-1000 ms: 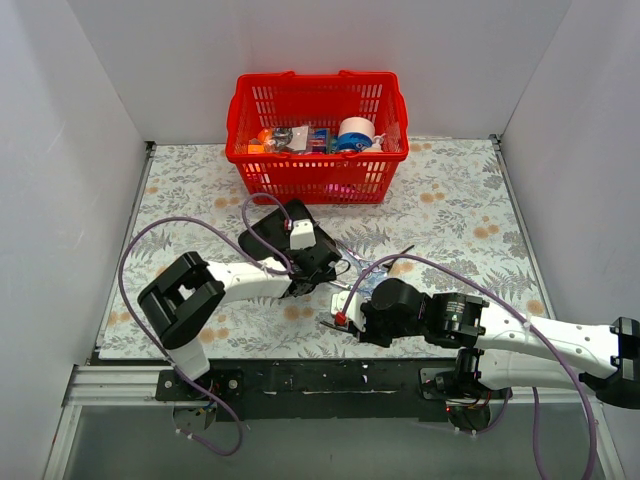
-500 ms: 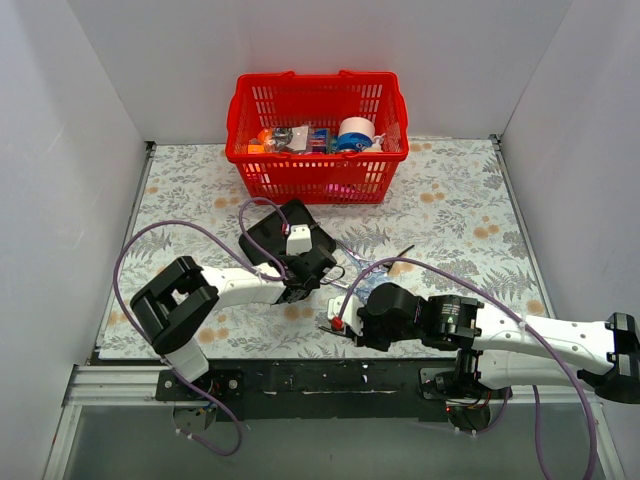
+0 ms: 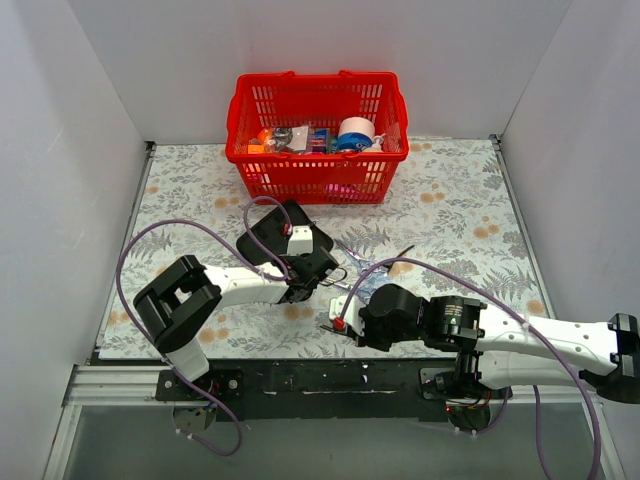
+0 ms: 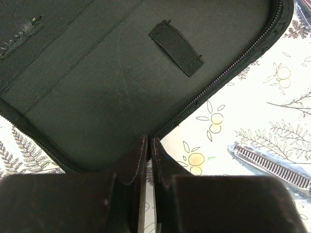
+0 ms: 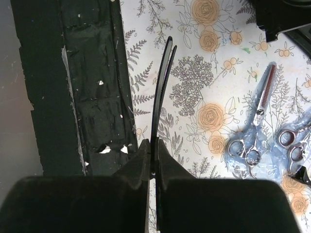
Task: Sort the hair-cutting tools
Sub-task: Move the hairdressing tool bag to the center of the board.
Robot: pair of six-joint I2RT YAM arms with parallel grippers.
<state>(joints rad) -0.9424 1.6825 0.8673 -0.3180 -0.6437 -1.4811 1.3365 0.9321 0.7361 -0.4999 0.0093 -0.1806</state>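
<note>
The right end effector (image 5: 152,148) is pinched on the clip (image 5: 161,85), which is held pointing straight ahead. The pouch (image 4: 121,73), its edge nipped by the left end effector (image 4: 148,143), is seen ahead-left.

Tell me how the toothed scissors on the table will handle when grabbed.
The toothed scissors look mostly metal, so probably stiff and heavy for their size. The shiny blade may slip in a pinch. Lying flat on the table, they likely won't roll, though they might slide.

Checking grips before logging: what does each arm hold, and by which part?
Right jaws are shut on the clip, held by its near end. Left jaws are shut at the zip edge of the pouch, pinching it.
</note>
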